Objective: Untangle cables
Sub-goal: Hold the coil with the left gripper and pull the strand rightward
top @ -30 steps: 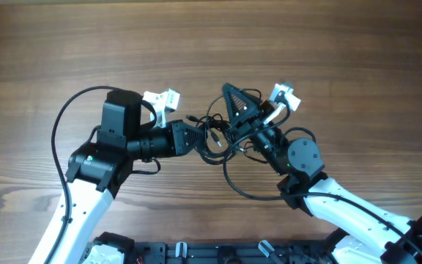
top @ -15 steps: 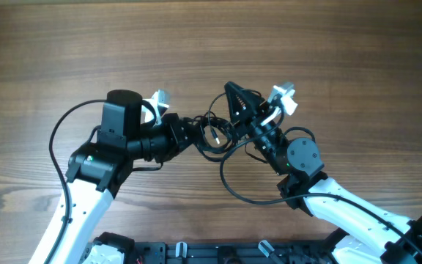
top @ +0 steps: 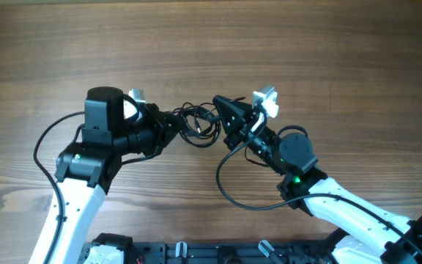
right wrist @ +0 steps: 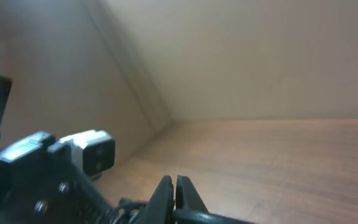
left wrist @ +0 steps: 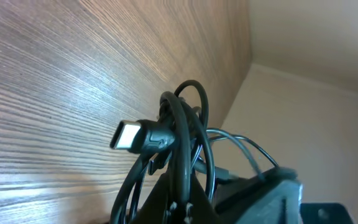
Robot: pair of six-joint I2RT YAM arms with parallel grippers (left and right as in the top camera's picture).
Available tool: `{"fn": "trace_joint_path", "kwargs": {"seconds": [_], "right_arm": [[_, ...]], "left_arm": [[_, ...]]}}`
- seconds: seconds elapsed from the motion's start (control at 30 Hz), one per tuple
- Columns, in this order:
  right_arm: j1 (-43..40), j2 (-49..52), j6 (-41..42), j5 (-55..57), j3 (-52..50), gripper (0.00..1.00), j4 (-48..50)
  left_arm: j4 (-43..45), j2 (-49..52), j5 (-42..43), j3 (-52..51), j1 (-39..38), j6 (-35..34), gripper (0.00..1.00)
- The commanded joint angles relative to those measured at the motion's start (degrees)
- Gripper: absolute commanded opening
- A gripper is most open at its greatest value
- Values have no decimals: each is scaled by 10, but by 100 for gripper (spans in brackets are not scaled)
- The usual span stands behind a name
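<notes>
The cables (top: 196, 122) form a black tangle lifted off the wooden table (top: 211, 44) between my two grippers. The left gripper (top: 176, 120) points right and is shut on one side of the tangle. In the left wrist view several cords (left wrist: 182, 134) loop up from the left gripper (left wrist: 180, 186), and a plug with a silver tip (left wrist: 128, 135) sticks out to the left. The right gripper (top: 218, 103) points left and is shut on a cord. In the right wrist view the right gripper (right wrist: 175, 186) has its jaws pressed together, a cord (right wrist: 219, 218) leaving at their base.
A long slack loop of the right arm's own cable (top: 229, 194) hangs from its gripper and sweeps down beside the arm (top: 328, 198). The left arm (top: 86, 161) stands at the left. A black rail (top: 196, 253) runs along the table's front edge.
Both grippers and the tangle have shifted left, the left gripper also slightly away from the front edge. The left arm has drawn back to the left, and the slack loop has swung left with them.
</notes>
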Motion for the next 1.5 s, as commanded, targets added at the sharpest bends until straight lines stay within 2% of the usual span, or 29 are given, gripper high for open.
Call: {"fn": "trace_joint_path", "kwargs": {"seconds": [0.0, 0.23, 0.33, 0.47, 0.63, 0.93, 1.03, 1.07, 1.17, 1.33, 1.4, 1.47], "right_arm": [[-1, 9, -21, -62, 3, 5, -10], [-1, 9, -20, -146, 3, 4, -39], [-1, 9, -21, -152, 3, 4, -59], [-1, 9, -20, -151, 3, 4, -84], [-1, 9, -20, -141, 3, 4, -100], [-1, 9, -18, -140, 3, 5, -117], [-1, 9, -18, -140, 3, 8, -128], [-1, 9, -18, -140, 3, 11, -132], [-2, 7, -12, -140, 3, 47, -133], [-13, -14, 17, -140, 3, 87, -135], [-19, -24, 27, -140, 3, 100, -140], [-24, -34, 26, -139, 3, 100, -152]], "left_arm": [[6, 2, -40, 10, 7, -31, 4], [7, 2, -93, 10, 7, -27, 4], [11, 2, -95, 10, 6, 17, 4], [18, 2, -79, 10, -1, 70, 4], [49, 2, -10, 10, -22, 156, 4], [51, 2, 2, 10, -67, 175, 4], [52, 2, 2, 10, -85, 196, 4], [52, 2, 2, 10, -88, 195, 4], [52, 2, 0, 10, -80, 195, 4], [52, 2, -1, 10, -33, 137, 4], [52, 2, -2, 10, -10, 108, 4], [52, 2, -2, 10, 10, 80, 4]]}}
